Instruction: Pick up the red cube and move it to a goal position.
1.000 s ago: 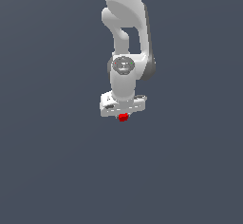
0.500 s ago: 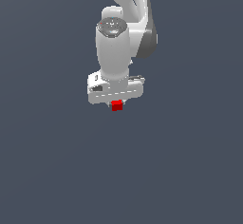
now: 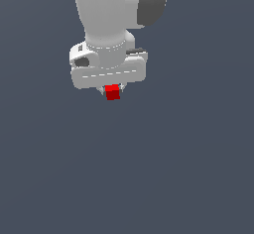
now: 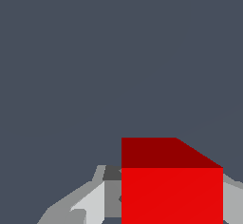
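Note:
The red cube is a small bright red block held between the short fingers under my white gripper. The gripper is shut on it and carries it in the air, with the white arm rising above it out of the exterior view. In the wrist view the red cube fills the lower part of the picture, with a grey finger showing on one side and a sliver of the other finger on the opposite side. No goal marker shows in either view.
A plain dark grey-blue surface fills the background in both views. No other objects or edges show.
The arm with the cube has come much closer to the exterior camera and looks larger. The cube has stayed in the gripper throughout.

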You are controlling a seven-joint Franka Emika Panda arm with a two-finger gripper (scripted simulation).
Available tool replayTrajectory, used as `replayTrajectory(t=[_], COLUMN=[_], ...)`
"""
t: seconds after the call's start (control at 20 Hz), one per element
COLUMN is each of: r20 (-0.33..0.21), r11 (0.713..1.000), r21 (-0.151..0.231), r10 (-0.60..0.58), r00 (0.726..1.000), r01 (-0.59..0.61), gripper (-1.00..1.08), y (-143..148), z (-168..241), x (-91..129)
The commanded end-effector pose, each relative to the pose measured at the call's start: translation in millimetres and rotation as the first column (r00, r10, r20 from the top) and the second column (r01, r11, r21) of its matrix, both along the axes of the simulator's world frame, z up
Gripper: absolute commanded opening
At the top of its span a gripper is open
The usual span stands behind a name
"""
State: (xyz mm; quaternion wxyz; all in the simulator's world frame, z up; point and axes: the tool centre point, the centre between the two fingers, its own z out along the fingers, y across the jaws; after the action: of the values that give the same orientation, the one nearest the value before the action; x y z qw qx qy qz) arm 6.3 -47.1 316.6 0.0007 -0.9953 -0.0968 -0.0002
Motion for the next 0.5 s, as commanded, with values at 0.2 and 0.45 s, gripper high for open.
replayTrajectory(t=[0.2, 0.45], r20=[0.0, 0.0], r11=[1.0, 1.0], r21=[-0.001, -0.001], r10=[0.0, 0.0], r00=[1.0, 1.0], r01=[0.0, 0.0], gripper=[-1.0, -1.0], y=[-16, -25], z=[63, 102], x=[8, 14])
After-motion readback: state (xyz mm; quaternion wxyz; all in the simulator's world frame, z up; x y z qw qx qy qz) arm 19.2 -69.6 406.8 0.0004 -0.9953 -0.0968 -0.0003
